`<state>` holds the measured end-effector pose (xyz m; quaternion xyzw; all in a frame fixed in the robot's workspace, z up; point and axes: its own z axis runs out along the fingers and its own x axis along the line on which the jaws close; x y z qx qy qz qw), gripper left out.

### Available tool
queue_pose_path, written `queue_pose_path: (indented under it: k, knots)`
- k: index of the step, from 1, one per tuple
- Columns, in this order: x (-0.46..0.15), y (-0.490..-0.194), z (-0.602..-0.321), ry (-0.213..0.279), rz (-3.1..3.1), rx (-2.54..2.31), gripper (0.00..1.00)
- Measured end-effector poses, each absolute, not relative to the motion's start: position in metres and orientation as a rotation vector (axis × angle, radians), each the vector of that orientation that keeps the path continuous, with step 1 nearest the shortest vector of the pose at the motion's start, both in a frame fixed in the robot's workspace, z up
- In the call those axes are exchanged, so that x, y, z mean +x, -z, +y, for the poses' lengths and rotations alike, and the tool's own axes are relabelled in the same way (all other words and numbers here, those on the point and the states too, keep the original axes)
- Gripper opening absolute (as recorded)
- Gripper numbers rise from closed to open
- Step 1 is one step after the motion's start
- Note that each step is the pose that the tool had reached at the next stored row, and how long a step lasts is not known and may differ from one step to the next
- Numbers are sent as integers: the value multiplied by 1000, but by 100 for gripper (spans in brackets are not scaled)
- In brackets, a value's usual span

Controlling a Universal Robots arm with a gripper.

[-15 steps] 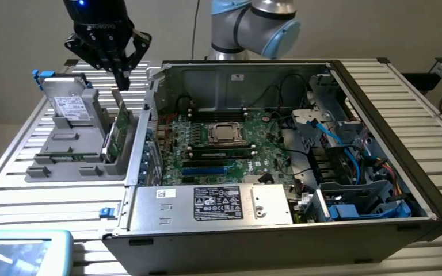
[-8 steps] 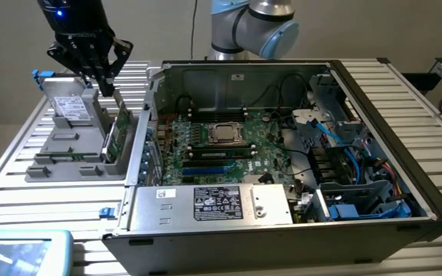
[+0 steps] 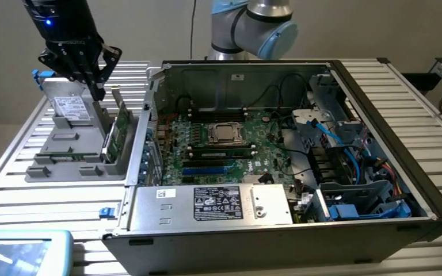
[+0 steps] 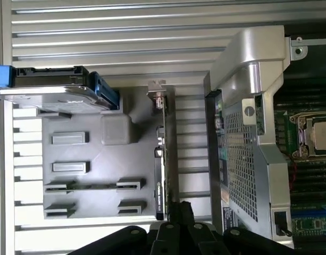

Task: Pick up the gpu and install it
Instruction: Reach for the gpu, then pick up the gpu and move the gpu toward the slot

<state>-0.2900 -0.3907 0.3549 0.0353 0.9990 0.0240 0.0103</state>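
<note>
Nearest the exterior camera, the corner of a pale teal touchscreen tablet (image 3: 20,252) is sitting on the white slatted metal table (image 3: 44,201), and just behind it the open black computer case (image 3: 428,201) is lying on its side. Inside the case, a green motherboard (image 3: 229,150) is facing up, with a silver power supply box bearing a black label (image 3: 213,204) sitting along the near wall.

At the exterior view's left of the case, a grey moulded plastic holder (image 3: 64,158) is resting on the table. The gpu (image 3: 119,129), a green circuit card with a silver end bracket, is standing on edge in the slot of the holder closest to the case. In the wrist view it is showing as a thin dark strip (image 4: 164,159). A silver hard drive with a white label (image 3: 71,108) is leaning in the holder's far end.

The black gripper (image 3: 94,86) is hanging above the gpu's nearer part, away from the bracket end. This claw is closed, but I cannot tell whether it is touching the card.
</note>
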Motion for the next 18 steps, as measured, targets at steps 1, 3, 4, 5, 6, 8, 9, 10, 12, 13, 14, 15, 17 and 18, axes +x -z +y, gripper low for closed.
queue_pose_path:
  k: [1, 3, 4, 5, 6, 8, 9, 10, 12, 13, 14, 15, 17, 18]
  knots:
    - [-291, -354, -389, -75, 3118, 110, 12]
    - [-294, -352, -386, -75, 3118, 110, 12]
    - [-295, -351, -385, -75, 3118, 110, 12]
    - [-296, -350, -384, -75, 3118, 110, 12]
    - [-297, -349, -383, -75, 3118, 110, 12]
    - [-299, -348, -382, -75, 3118, 110, 12]
    - [-300, -348, -381, -75, 3118, 110, 12]
    - [-301, -348, -380, -75, 3118, 110, 12]
    - [-301, -348, -380, -75, 3118, 110, 12]
    - [-301, -348, -380, -75, 3118, 110, 12]
    - [-301, -348, -380, -75, 3118, 110, 12]
    - [-301, -348, -380, -75, 3118, 110, 12]
    - [-301, -348, -380, -75, 3118, 110, 12]
    - [-301, -348, -380, -75, 3118, 110, 12]
